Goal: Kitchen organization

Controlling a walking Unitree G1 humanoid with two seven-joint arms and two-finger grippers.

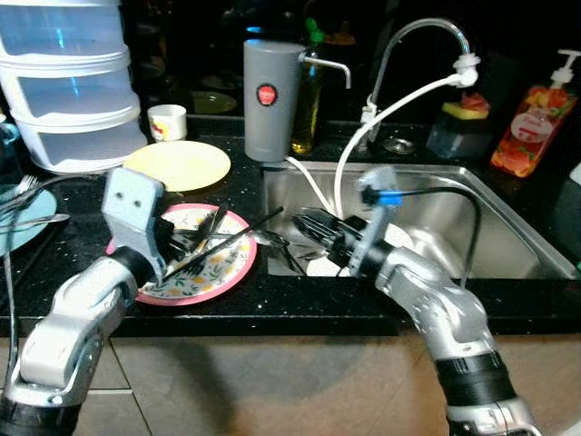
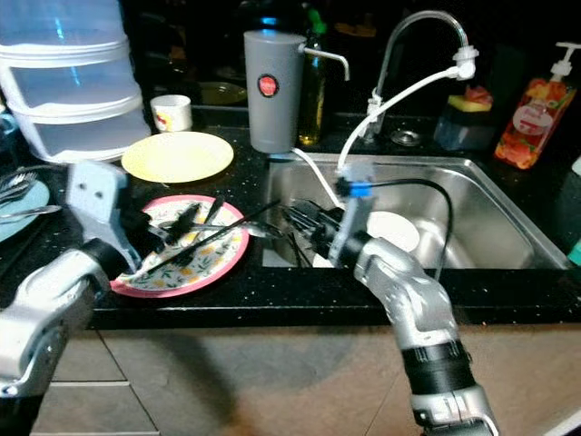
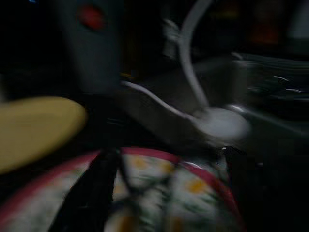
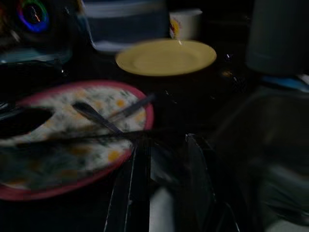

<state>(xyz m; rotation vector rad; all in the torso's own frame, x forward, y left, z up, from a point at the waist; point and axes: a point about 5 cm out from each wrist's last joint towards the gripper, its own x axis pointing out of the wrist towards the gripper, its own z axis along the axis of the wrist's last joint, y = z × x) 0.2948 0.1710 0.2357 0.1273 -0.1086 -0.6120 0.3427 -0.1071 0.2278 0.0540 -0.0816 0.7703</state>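
Note:
A pink-rimmed floral plate (image 1: 218, 268) lies on the black counter just left of the sink, with a spoon and a long black stick (image 1: 227, 243) across it. My left gripper (image 1: 180, 242) hovers low over the plate's left half with its fingers apart; one black finger (image 3: 91, 193) lies over the floral pattern. My right gripper (image 1: 309, 225) reaches from the sink's left end toward the plate and is open. Its fingertips (image 4: 140, 159) are close to the stick's near end. Several dark utensils (image 1: 290, 250) lie in the sink below it.
A yellow plate (image 1: 177, 164) and a small cup (image 1: 168, 122) sit behind the floral plate. Also here are a grey pitcher (image 1: 272, 100), stacked clear containers (image 1: 68, 86), a faucet (image 1: 418, 45) with a white hose, a soap bottle (image 1: 536, 118) and a blue plate with forks (image 1: 18, 218).

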